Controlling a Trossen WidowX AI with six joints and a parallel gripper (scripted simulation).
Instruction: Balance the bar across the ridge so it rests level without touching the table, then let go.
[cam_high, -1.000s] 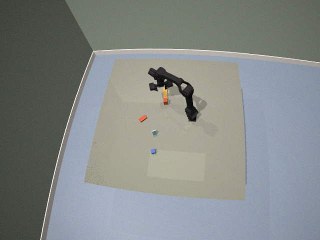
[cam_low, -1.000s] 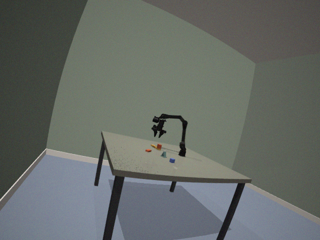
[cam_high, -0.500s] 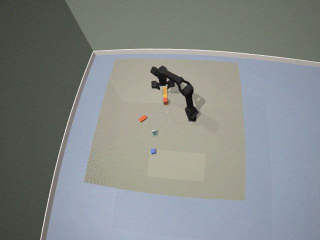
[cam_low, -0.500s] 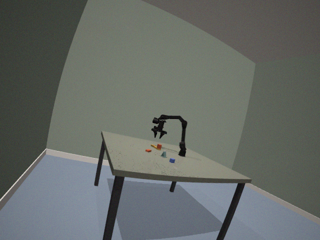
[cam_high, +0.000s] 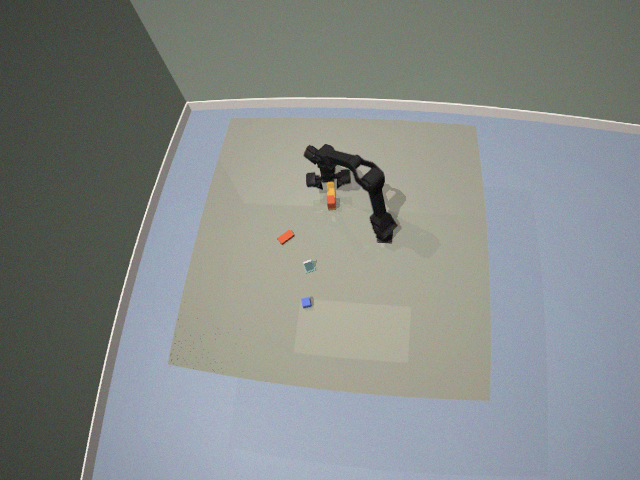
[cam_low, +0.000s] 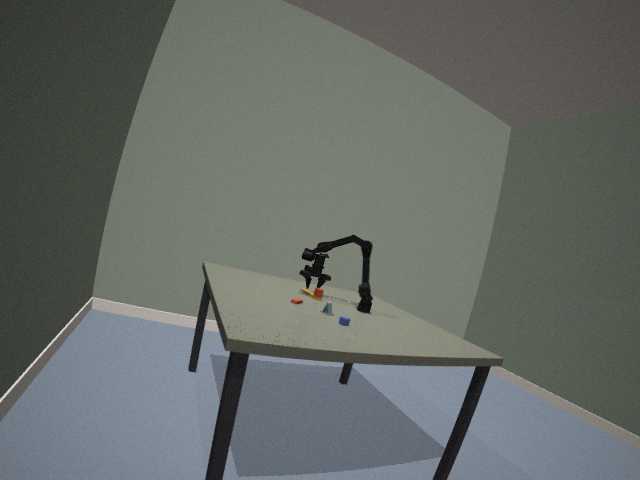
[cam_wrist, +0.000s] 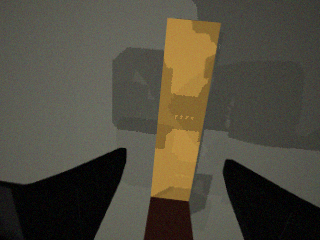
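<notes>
From the top, the end effector (cam_high: 328, 181) (cam_low: 313, 286) (cam_wrist: 175, 160) is over the far end of the yellow-orange bar (cam_high: 330, 189) (cam_low: 308, 293) (cam_wrist: 184, 95). A red-orange block (cam_high: 331, 201) (cam_low: 318, 292) (cam_wrist: 168, 220) sits on the bar's other end. The small gray-teal ridge (cam_high: 309, 266) (cam_low: 328, 308) is well apart from them, between a flat orange block (cam_high: 285, 237) (cam_low: 296, 301) and a blue cube (cam_high: 306, 302) (cam_low: 344, 321).

From outside, the bar lies low on the tabletop (cam_high: 248, 310) (cam_low: 268, 325), and the fingers are above it.

In the wrist view, the fingers are spread and hold nothing. The bar's long side runs up between them, leaning a bit right at the top. The next move is likely down, with one finger on each long side.
</notes>
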